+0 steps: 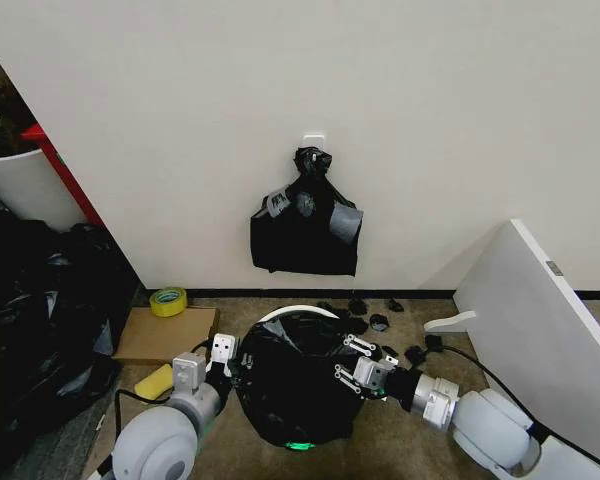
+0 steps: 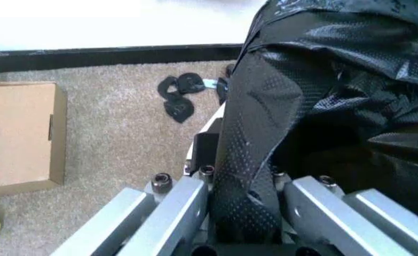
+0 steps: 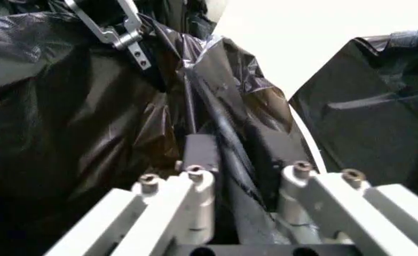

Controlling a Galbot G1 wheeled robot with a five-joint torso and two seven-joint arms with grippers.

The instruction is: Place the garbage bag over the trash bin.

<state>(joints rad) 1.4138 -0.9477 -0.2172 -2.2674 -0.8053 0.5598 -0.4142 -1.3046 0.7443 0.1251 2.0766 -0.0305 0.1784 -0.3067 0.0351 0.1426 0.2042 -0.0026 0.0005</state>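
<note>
While the garbage bag drapes over the trash bin at the lower centre of the head view, only a sliver of white rim shows at its far edge and a small green light below. At the bag's left side, the left gripper pinches a strip of black film between its fingers. At the right side, the right gripper clamps another fold between its fingers. Above, a knotted bag bundle hangs on the wall
</note>
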